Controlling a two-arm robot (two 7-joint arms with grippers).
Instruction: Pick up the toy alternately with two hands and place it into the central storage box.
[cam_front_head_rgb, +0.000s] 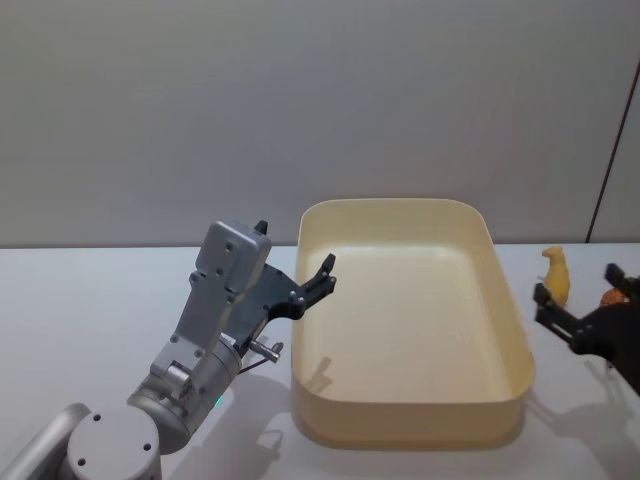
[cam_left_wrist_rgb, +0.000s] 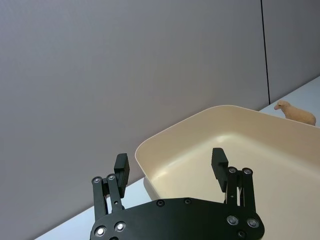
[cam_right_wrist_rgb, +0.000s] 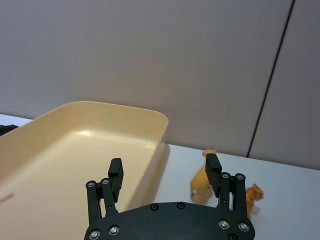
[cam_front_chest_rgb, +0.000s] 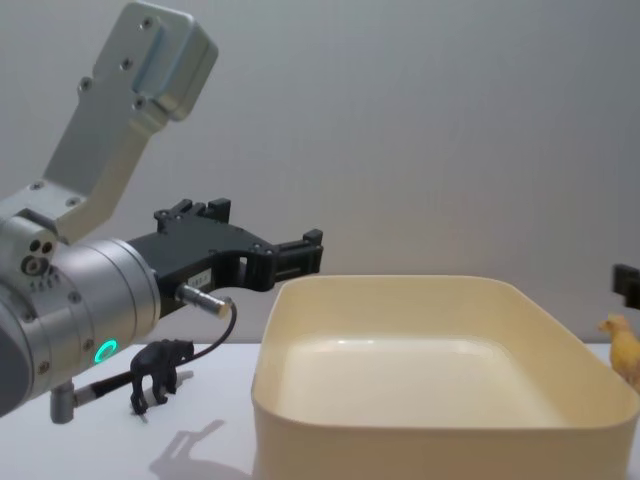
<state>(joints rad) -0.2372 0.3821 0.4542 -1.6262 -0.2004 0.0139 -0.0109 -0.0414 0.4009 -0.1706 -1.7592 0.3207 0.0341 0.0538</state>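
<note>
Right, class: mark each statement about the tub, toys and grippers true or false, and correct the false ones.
1. The tub is empty. True.
2. The left gripper holds a toy. False: it is open and empty, at the tub's left rim.
3. A black elephant stands left of the tub. True.
4. The yellow toy lies in the tub. False: it stands on the table right of it, by the open right gripper.

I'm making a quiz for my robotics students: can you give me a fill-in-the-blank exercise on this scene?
The storage box is ___ inside.
The left gripper is ___.
The black elephant stands on the box's ___ side.
Missing words: empty; open; left.
</note>
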